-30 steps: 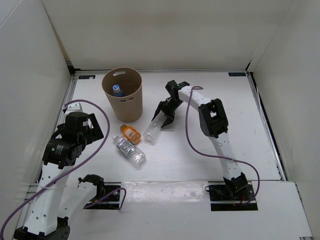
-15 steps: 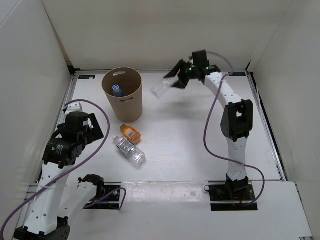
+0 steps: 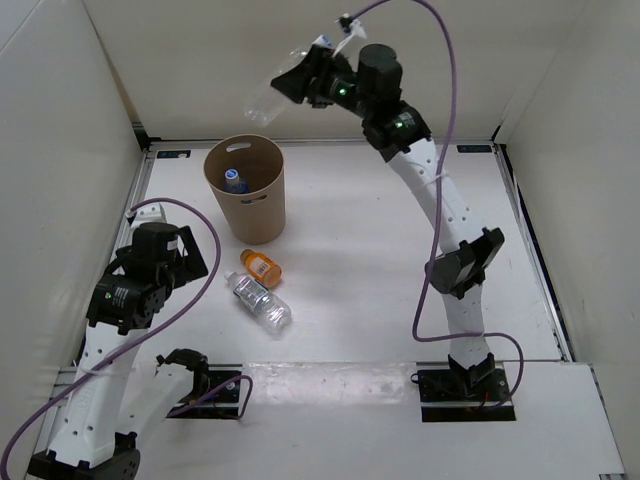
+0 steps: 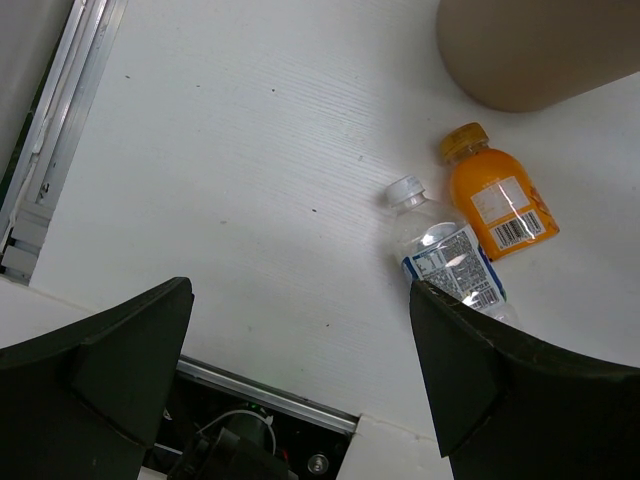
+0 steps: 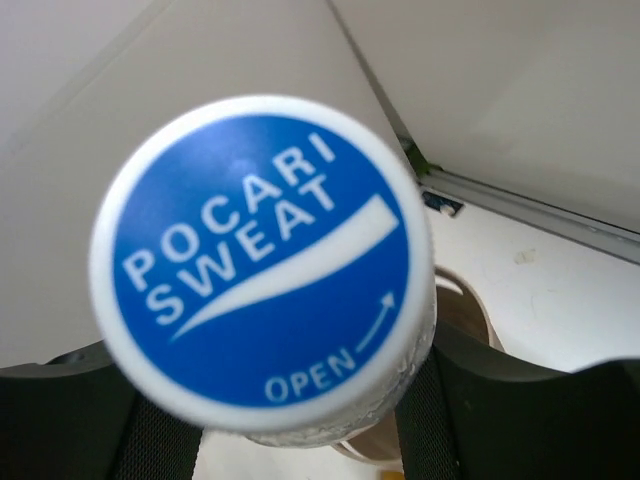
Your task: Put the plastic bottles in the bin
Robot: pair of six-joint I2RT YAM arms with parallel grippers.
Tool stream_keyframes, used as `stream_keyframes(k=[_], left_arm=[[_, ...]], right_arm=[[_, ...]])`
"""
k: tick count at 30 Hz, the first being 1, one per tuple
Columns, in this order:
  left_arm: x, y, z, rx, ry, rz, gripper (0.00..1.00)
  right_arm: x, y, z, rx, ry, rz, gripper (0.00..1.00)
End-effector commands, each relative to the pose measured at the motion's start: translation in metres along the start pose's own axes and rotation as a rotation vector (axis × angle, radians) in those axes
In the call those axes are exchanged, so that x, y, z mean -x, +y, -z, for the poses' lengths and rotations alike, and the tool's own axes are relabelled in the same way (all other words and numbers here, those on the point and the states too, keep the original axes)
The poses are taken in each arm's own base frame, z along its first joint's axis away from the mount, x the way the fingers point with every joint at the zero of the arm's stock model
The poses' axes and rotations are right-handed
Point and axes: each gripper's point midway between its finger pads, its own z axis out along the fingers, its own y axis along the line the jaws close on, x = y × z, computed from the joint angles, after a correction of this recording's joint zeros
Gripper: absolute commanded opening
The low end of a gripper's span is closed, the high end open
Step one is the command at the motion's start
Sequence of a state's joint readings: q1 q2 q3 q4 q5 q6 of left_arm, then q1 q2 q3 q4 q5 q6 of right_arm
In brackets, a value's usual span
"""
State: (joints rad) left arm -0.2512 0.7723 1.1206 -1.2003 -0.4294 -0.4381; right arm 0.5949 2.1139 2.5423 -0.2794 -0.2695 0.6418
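My right gripper point(image 3: 300, 83) is shut on a clear plastic bottle point(image 3: 265, 96), held high in the air to the right of the tan bin point(image 3: 246, 190). The right wrist view is filled by that bottle's blue and white cap point(image 5: 265, 268), with the bin's rim point(image 5: 462, 300) below it. One bottle point(image 3: 235, 181) lies inside the bin. An orange bottle point(image 3: 262, 267) and a clear bottle with a blue label point(image 3: 261, 301) lie on the table in front of the bin; both show in the left wrist view, orange point(image 4: 495, 203) and clear point(image 4: 448, 255). My left gripper point(image 4: 300, 380) is open and empty, near the table's front left.
White walls enclose the table on the left, back and right. A metal rail point(image 4: 45, 140) runs along the left table edge. A purple cable point(image 3: 200, 260) loops by the left arm.
My right arm has lifted the clear bottle from the table by the bin, swung it up and left, and now holds it high to the right of the bin. The left arm has not moved.
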Motion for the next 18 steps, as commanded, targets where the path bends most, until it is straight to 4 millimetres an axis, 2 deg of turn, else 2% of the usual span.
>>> stream_keyframes(k=[1,2,3,4,8,12,15,18], left_arm=[[0.000,-0.002,-0.001,-0.005,0.001,0.003,1.00],[0.000,-0.003,-0.001,-0.008,0.003,0.001,1.00],[0.000,-0.004,-0.002,-0.011,0.004,0.001,1.00],[0.000,-0.004,-0.002,-0.013,0.003,0.002,1.00],[0.000,-0.005,-0.003,-0.014,0.007,0.006,1.00],[-0.001,-0.005,-0.003,-0.014,0.012,-0.001,1.00],[-0.001,-0.006,-0.004,-0.017,0.014,0.001,1.00],[-0.001,-0.007,-0.004,-0.017,0.016,0.001,1.00]], right_arm=[[-0.029,-0.013,-0.005,-0.087,0.067,0.237,0.18],[-0.046,0.002,-0.008,-0.065,0.098,0.255,0.18],[-0.055,-0.002,-0.008,-0.092,0.124,0.307,0.20],[-0.062,0.002,-0.008,-0.088,0.141,0.347,0.20],[-0.081,-0.015,-0.010,-0.147,0.190,0.346,0.24],[-0.073,-0.019,-0.009,-0.164,0.174,0.359,0.33],[-0.078,-0.021,-0.009,-0.165,0.190,0.356,0.34],[-0.091,-0.024,-0.011,-0.160,0.222,0.332,0.43]])
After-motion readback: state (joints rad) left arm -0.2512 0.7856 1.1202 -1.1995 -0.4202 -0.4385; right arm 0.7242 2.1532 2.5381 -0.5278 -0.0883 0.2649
